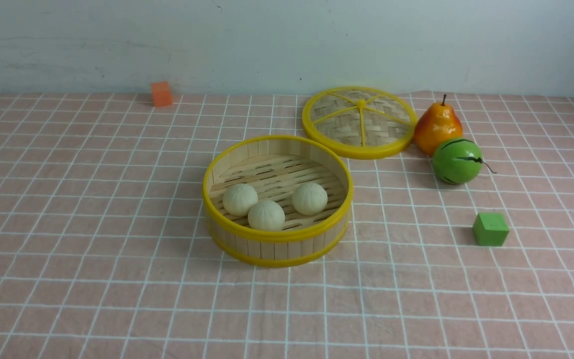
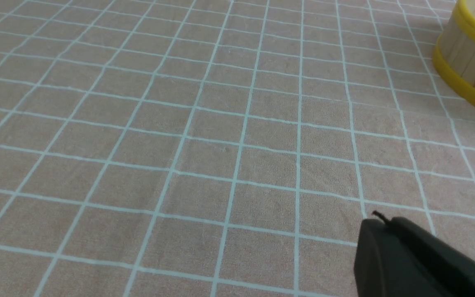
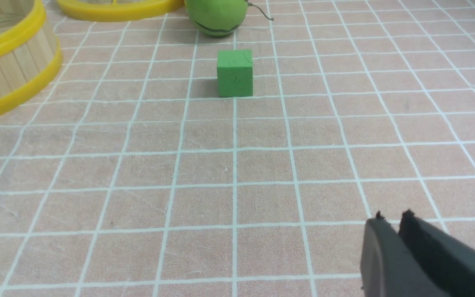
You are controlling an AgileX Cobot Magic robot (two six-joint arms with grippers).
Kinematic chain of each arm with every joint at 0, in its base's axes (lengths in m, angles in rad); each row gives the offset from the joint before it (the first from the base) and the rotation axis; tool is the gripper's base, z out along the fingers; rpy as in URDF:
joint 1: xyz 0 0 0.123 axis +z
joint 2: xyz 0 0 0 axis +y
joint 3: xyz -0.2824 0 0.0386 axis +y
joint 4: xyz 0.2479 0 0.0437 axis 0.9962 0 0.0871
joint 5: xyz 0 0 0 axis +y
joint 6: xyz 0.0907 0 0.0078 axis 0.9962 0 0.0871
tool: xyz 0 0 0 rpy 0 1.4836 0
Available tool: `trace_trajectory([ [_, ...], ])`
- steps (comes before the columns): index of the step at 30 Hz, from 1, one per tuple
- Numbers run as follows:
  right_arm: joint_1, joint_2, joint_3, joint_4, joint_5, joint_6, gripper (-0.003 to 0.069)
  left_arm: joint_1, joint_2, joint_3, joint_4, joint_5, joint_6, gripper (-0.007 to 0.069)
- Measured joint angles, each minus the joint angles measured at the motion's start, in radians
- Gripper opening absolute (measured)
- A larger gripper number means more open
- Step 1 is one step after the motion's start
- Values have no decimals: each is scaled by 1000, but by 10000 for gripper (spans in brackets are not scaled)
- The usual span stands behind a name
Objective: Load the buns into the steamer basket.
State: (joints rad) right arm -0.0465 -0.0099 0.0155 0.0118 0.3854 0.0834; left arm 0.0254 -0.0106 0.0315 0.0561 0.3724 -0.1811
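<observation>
Front view: the steamer basket [image 1: 277, 234] stands upright near the middle of a pink checked tablecloth [image 1: 92, 209], with all three buns [image 1: 266, 215] resting on its slatted floor. Two buns lie toward the basket's left side, just beside each other, and the third sits apart toward the right. Beyond the basket and to its right lies the flat woven lid [image 1: 359, 122], its near rim close to the basket's far rim. To the right of the lid stands an orange-yellow pear [image 1: 437, 127], and just in front of the pear is a green striped melon ball [image 1: 457, 160]; the two appear to touch. A green cube [image 1: 490, 229] sits alone nearer the robot on the right, and an orange cube [image 1: 161, 93] lies far back on the left, near the wall. Neither arm appears in this view. Left wrist view: the left gripper [image 2: 379, 220] hangs over bare cloth with its jaws pressed together and nothing between them; an edge of the basket shows at the corner. Right wrist view: the right gripper [image 3: 392, 216] is over bare cloth, its jaws parted by only a narrow slit, holding nothing, well apart from the green cube.
</observation>
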Motion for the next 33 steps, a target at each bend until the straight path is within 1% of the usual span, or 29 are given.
trace_trajectory([
  [33,0,0,0,0,0,0,107,0,0,0,0,-1,0,-11],
])
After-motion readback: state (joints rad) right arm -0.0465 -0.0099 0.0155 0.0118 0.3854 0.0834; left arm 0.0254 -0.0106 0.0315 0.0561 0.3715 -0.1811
